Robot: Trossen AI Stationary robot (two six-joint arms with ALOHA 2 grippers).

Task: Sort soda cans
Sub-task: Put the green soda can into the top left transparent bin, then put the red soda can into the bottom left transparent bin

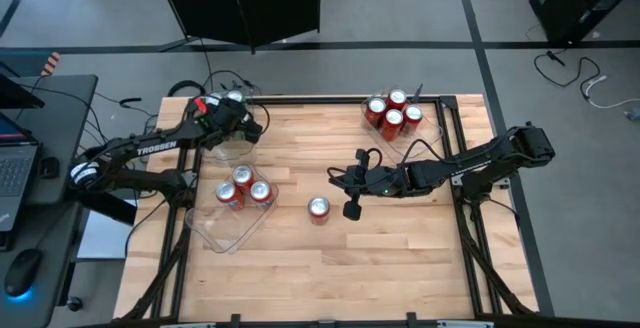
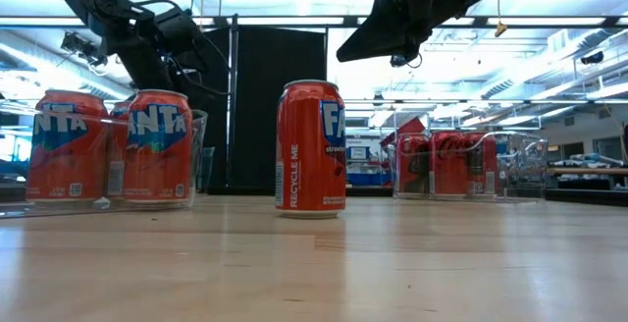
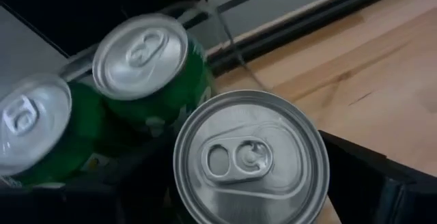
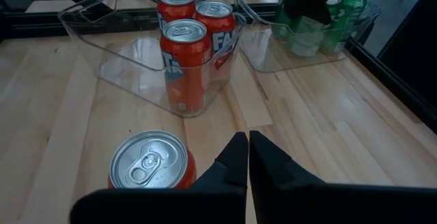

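My left gripper point(image 1: 243, 126) hangs over the clear tray point(image 1: 232, 151) at the table's far left. In the left wrist view, two green soda cans point(image 3: 140, 60) point(image 3: 31, 125) stand in that tray. A third can, only its silver top point(image 3: 249, 159) showing, sits right in front of the gripper; I cannot tell whether it is held. A lone red can point(image 1: 318, 208) stands upright on the wood mid-table. My right gripper point(image 1: 352, 208) is shut just to the right of it and well above the table point(image 2: 378, 42). The can's top point(image 4: 147, 161) shows beside it.
A clear tray point(image 1: 228, 226) at the near left holds three red cans point(image 1: 243, 186). Another clear tray at the far right holds several red cans point(image 1: 395, 115). Bare wood lies along the table's near half. Cables and a desk with a laptop sit off the left edge.
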